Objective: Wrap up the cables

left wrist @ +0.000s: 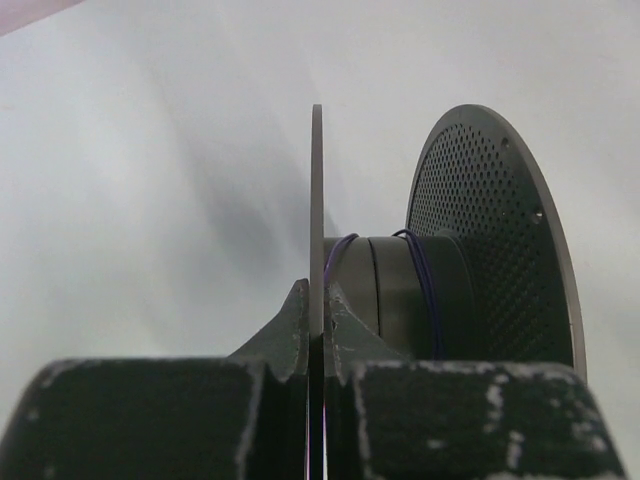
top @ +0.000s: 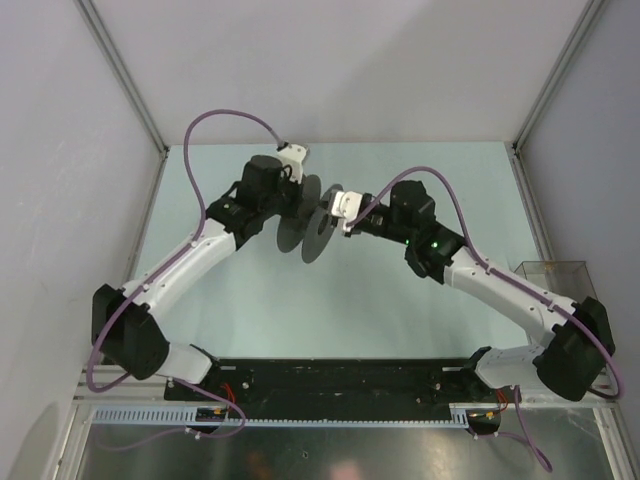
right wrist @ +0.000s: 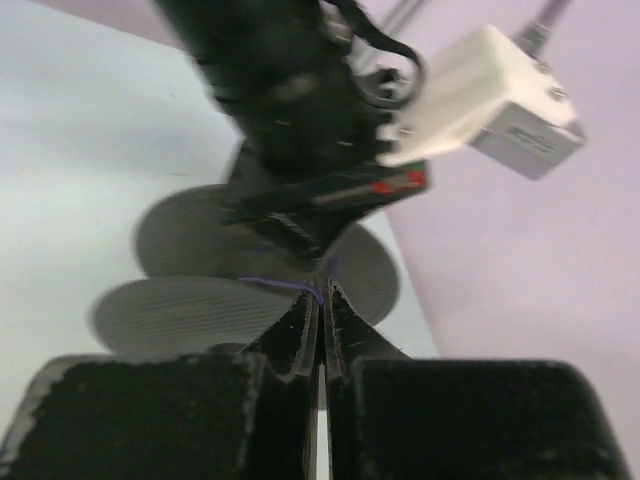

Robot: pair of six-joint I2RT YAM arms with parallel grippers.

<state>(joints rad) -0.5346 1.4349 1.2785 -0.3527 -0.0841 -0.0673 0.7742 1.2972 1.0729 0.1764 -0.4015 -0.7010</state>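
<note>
Overhead, we hold the spool (top: 295, 225) above the table (top: 330, 300); at the left wrist, our left gripper (left wrist: 317, 310) clamps its flange (left wrist: 316, 200), a few cable (left wrist: 426, 290) turns around the hub (left wrist: 395, 290); at the right wrist, our right gripper (right wrist: 320, 300) pinches loose cable, so we judge the winding begun but unfinished.

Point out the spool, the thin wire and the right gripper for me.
spool (left wrist: 490, 250), left wrist view, on its perforated far flange.
thin wire (left wrist: 430, 290), left wrist view, on a turn wrapped round the spool's hub.
right gripper (right wrist: 320, 300), right wrist view, between its shut fingertips.
</note>
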